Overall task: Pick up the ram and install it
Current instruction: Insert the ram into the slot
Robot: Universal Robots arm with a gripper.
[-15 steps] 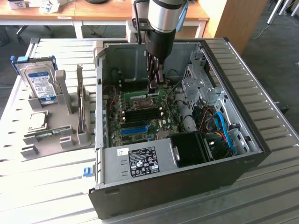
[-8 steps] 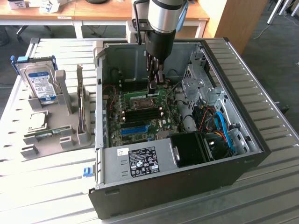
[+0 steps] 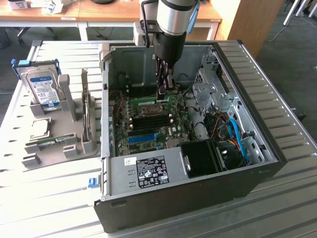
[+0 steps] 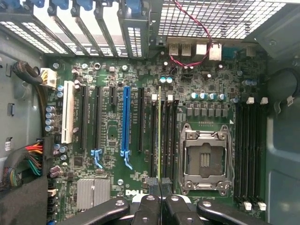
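- Pinching the ram [image 4: 159, 133] between the fingers of the gripper [image 4: 159, 185], pressed together on its upper edge; stick seen edge-on as a thin yellow-green line.
- Holding it inside the computer case [image 3: 277, 148], low over the motherboard [image 4: 112, 138], in line with the black memory slots [image 4: 168, 136] between the blue slot strip [image 4: 125, 119] and the CPU socket [image 4: 205, 159].
- Judging the step in hand as the install, with pickup done; cannot tell from either view the depth of entry into a slot, if any.
- Judging the seating to call for: edge kept parallel to one slot, not straddling two neighbours; white end latches [image 4: 154, 97] swung clear; straight push down, no twist.
- Noting close neighbours: raised metal frame of the CPU socket just beside the slots; row of capacitors [image 4: 208, 96] near one end.
- Noting a red-and-black wire [image 4: 197, 20] looping by the rear ports, well apart from the slots; cable bundle [image 4: 21, 164] at the far edge of the board, also clear.
- Noting outside the case, on the exterior view's left: hard drive [image 3: 43, 85] upright in a grey fixture [image 3: 54, 144], well apart from the gripper.
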